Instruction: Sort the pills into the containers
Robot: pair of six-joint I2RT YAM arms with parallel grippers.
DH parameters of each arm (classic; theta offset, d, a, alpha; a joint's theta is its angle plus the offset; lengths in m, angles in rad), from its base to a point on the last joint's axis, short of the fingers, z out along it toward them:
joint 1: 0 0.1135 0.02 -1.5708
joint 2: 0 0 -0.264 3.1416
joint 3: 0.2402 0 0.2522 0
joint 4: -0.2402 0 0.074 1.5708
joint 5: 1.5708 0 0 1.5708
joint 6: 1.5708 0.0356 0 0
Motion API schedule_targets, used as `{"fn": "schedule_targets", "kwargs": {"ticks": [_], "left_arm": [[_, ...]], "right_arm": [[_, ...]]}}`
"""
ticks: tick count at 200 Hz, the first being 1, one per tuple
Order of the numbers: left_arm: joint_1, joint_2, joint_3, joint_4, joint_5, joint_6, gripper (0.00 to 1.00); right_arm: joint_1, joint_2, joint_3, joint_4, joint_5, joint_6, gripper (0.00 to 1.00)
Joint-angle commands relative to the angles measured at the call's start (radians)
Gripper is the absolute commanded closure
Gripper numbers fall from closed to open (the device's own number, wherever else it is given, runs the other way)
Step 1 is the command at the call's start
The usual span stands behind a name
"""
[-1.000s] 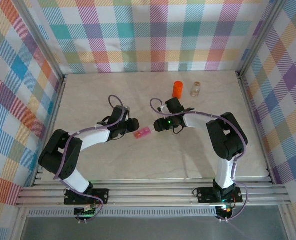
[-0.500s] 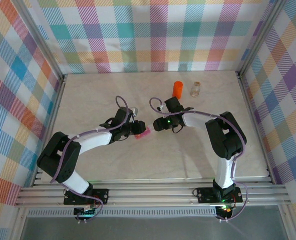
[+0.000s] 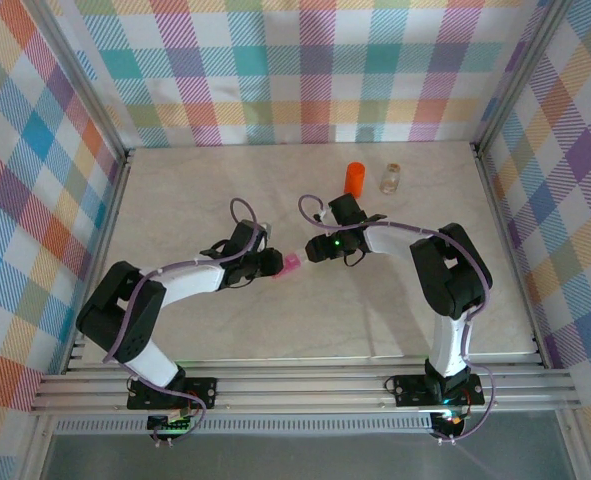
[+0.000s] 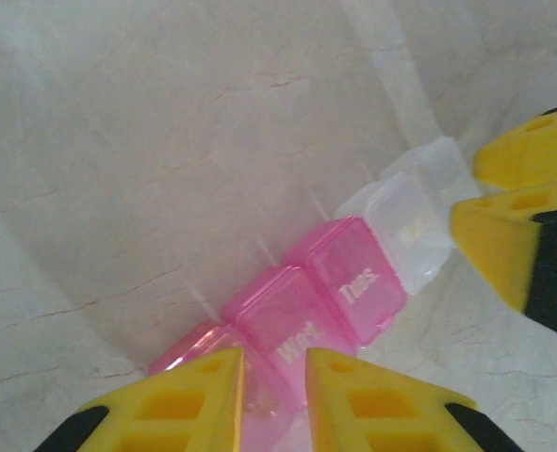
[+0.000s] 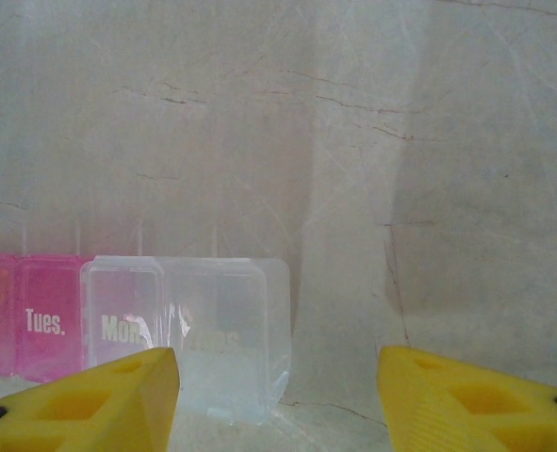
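The container, a flat pink pill box (image 3: 289, 265) with a clear end, lies on the table between my two grippers. In the left wrist view its pink "Wed" and "Tues" lids (image 4: 339, 292) run away toward the clear compartments (image 4: 415, 217). My left gripper (image 4: 273, 363) (image 3: 275, 264) is part open over the box's pink end. My right gripper (image 5: 276, 363) (image 3: 306, 253) stands open at the clear end (image 5: 212, 330), which sits close to its left finger and off its right one. The pills are hidden.
An orange bottle (image 3: 355, 178) and a small clear vial (image 3: 391, 178) stand upright at the back of the table, behind the right arm. Plaid walls and metal frame posts close in the marble-patterned tabletop (image 3: 205, 190).
My left gripper has slid right up to the pill box and hovers part open over its pink end. The right arm has stayed where it was, jaws still apart.
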State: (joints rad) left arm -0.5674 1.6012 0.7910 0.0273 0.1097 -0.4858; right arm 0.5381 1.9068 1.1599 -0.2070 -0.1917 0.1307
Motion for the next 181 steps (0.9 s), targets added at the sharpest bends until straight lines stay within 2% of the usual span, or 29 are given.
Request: {"fn": "schedule_targets", "kwargs": {"ticks": [1,39,79,131,181], "left_arm": [[-0.002,0.03,-0.017,-0.009,-0.023,-0.019,0.77],[-0.006,0.063,-0.021,-0.008,-0.016,-0.033,0.8],[-0.008,0.009,-0.017,-0.069,-0.106,-0.005,0.82],[-0.008,-0.1,0.023,-0.153,-0.161,0.011,0.73],[-0.006,-0.051,0.039,-0.172,-0.181,0.02,0.71]], "right_arm": [[0.005,0.024,-0.004,-0.017,-0.003,0.016,0.41],[0.006,0.021,-0.014,-0.015,-0.002,0.015,0.41],[0.005,0.017,-0.02,-0.014,-0.002,0.011,0.41],[0.006,0.017,-0.019,-0.017,-0.005,0.013,0.41],[0.005,0.017,-0.021,-0.018,-0.01,0.016,0.4]]}}
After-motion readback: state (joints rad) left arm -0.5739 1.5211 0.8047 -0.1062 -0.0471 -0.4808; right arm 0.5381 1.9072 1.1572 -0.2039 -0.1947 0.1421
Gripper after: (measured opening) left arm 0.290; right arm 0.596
